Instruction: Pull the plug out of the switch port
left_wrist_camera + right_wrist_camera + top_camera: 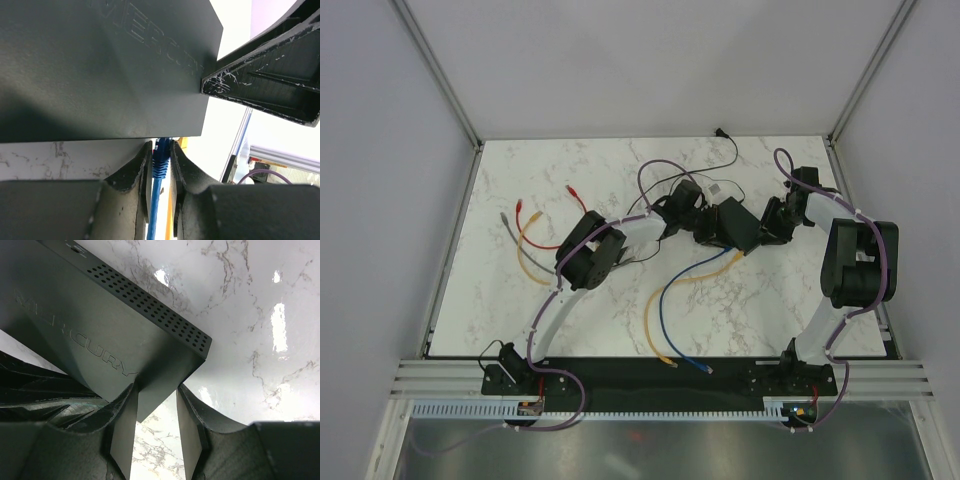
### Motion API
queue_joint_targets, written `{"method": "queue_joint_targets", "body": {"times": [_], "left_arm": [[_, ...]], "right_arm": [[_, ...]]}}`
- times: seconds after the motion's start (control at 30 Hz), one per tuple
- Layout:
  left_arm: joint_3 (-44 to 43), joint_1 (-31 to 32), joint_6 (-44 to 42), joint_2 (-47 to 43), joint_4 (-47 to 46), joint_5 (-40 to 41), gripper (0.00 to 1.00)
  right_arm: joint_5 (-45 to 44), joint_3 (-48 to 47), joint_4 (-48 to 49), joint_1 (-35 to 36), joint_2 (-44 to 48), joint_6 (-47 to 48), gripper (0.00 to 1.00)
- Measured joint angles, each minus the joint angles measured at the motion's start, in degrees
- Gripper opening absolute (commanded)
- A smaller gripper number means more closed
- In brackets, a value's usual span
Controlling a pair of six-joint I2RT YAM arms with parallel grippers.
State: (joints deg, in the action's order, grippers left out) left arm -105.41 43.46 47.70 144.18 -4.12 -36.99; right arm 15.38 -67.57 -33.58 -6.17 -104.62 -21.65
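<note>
The switch (728, 225) was tilted up near the middle of the marble tabletop (770, 300), between the two arms. The left hand (161, 150) was closed on the blue plug (161, 159), with one finger pressed on each side of it. The front end of the plug met the edge of the switch, and the port itself was hidden. The blue cable (154, 212) ran back between the fingers. The right hand (156, 405) gripped one corner of the switch, with the fingers on both sides of it.
</note>
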Motion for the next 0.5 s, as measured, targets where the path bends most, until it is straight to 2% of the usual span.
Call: {"method": "queue_joint_targets", "body": {"times": [0.07,0.5], "left_arm": [[-0.57,0.07,0.02,0.07,1.11,0.24,0.02],[-10.34,0.33,-0.96,2.6,15.89,1.18,0.02]], "right_arm": [[-0.04,0.0,0.0,0.0,0.0,0.02,0.44],[-0.66,-0.11,-0.09,0.2,0.0,-0.09,0.44]]}}
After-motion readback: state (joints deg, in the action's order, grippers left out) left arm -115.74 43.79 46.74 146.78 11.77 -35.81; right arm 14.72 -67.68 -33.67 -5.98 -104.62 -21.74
